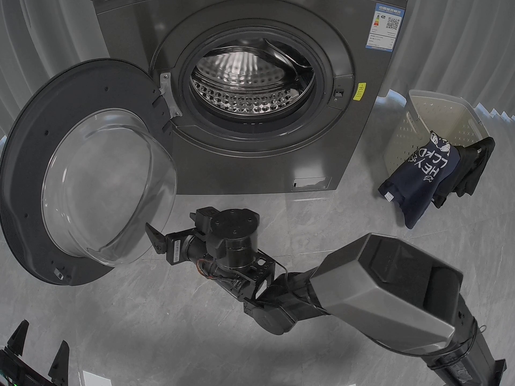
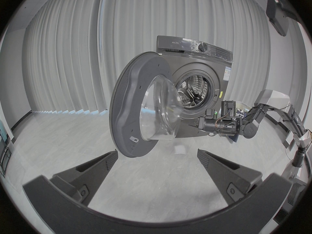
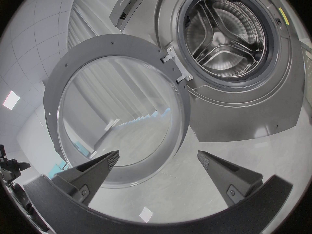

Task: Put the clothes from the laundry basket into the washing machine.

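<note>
Now, clothes (image 1: 424, 175) — well apart from right gripper (image 1: 155, 239).

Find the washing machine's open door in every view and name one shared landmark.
Head view: door swung open, left of the drum.
Left wrist view: door angled, its edge beside the drum.
Right wrist view: door faces the camera, hinged beside the drum.
Shared landmark: the drum.

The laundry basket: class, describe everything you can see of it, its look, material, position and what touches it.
The laundry basket is a pale cream, rectangular tub that looks plastic, its walls pierced with small holes under a smooth rim. It stands on the grey floor, to the right of the washing machine. A navy T-shirt with white print and a black garment hang over its near rim.
</note>
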`<state>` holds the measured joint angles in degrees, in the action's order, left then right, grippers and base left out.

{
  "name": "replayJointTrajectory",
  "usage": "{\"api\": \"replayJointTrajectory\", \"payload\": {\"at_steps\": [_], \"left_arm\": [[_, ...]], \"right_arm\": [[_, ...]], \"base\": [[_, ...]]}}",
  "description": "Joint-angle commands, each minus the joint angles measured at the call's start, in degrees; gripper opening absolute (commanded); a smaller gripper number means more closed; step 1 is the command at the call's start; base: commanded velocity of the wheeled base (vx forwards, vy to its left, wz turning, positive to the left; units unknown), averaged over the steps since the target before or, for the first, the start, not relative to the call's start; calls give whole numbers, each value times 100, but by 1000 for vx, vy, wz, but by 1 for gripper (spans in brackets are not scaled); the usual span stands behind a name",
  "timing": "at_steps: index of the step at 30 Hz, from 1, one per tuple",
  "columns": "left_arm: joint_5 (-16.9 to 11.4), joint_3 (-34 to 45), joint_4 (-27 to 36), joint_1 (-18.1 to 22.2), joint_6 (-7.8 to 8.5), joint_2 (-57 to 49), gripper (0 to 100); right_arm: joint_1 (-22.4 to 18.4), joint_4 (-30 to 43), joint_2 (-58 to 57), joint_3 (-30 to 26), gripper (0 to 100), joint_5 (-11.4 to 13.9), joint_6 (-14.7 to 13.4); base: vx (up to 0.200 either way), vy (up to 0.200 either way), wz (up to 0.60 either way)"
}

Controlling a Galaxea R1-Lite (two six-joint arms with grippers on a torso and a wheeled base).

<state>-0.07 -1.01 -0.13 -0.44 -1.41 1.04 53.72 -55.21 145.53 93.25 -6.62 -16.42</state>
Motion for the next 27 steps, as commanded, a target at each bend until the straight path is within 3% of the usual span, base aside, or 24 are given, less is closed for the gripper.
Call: {"api": "replayJointTrajectory", "payload": {"at_steps": [1,8,11,14,21,23,27], "left_arm": [[-1,92,-4,0,-8,-86,100],[-1,92,-4,0,-8,-86,100],[7,92,-4,0,-8,-86,100],[7,92,-4,9,10,-86,100],[-1,101,-4,9,54,-86,100],[-1,101,-4,9,54,-86,100],[-1,101,-4,9,54,-86,100]], "right_arm": [[103,292,573,844,100,-41,-1],[68,441,573,1266,100,-191,-19],[33,406,467,1117,100,-217,-28],[-90,344,19,607,100,-287,-19],[-609,177,-2319,-1995,100,-278,51],[-828,177,-3417,-3401,100,-226,69],[-1391,-78,-5087,-5343,100,-85,376]], "base": [[0,0,0],[0,0,0],[0,0,0],[0,0,0],[0,0,0],[0,0,0],[0,0,0]]}}
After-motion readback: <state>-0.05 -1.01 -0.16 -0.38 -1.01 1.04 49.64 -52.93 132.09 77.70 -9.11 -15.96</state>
